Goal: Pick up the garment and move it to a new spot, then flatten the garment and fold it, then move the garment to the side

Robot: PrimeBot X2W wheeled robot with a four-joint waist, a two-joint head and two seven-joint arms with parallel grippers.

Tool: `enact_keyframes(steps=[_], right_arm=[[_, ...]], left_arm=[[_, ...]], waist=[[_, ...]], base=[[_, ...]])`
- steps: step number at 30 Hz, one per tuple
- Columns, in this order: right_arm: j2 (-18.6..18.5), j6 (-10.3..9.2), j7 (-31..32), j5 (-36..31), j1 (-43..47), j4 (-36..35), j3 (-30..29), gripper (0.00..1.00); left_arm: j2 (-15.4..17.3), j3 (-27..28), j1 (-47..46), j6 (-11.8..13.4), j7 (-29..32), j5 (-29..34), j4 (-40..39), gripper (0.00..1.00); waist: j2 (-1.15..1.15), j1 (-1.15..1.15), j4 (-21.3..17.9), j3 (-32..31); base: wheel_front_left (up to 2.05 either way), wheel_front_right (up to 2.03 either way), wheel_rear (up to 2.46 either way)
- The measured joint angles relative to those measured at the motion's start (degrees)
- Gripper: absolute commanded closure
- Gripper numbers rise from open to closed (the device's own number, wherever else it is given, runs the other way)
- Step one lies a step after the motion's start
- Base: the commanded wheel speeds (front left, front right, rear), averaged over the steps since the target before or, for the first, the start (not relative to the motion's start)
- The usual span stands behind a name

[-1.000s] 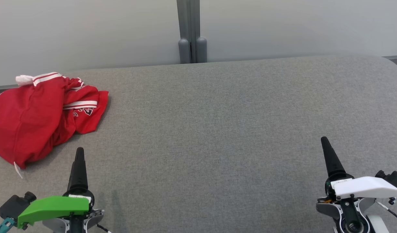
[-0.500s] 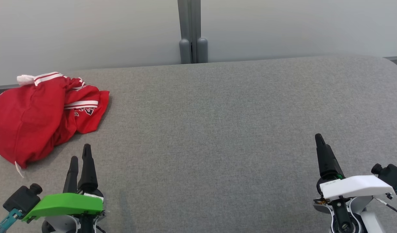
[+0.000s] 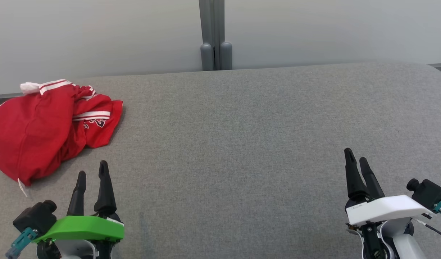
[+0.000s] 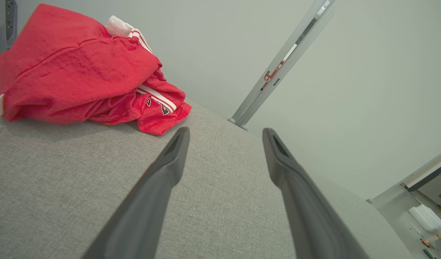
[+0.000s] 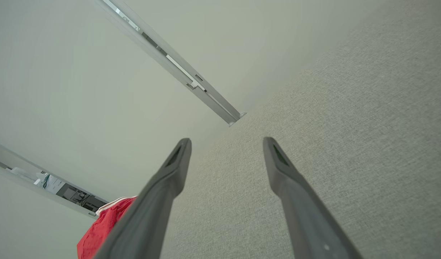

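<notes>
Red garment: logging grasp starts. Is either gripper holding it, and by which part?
Nothing is held. The left gripper and right gripper have open, empty jaws; the red garment lies crumpled, apart from both.

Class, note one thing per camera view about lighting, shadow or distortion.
Head view: soft, even light, faint shadow beside the red garment. Left wrist view: wide-angle stretch, the left gripper looms large. Right wrist view: tilted scene, grey post slanting.
</notes>
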Motion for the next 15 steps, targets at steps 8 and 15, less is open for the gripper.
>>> enact_keyframes(steps=[8,15], right_arm=[[-0.04,0.00,-1.11,-5.53,0.01,0.09,0.40,0.00],[-0.08,0.01,-2.14,-9.90,0.09,0.36,0.56,0.00]], left_arm=[[0.10,-0.55,0.17,0.07,-1.21,6.28,0.31,0.00],[0.12,-1.09,0.47,0.33,-2.24,10.55,0.85,0.00]], waist=[[0.00,0.00,0.14,-0.03],[0.00,0.00,0.20,-0.08]], base=[[0.00,0.00,0.00],[0.00,0.00,0.00]])
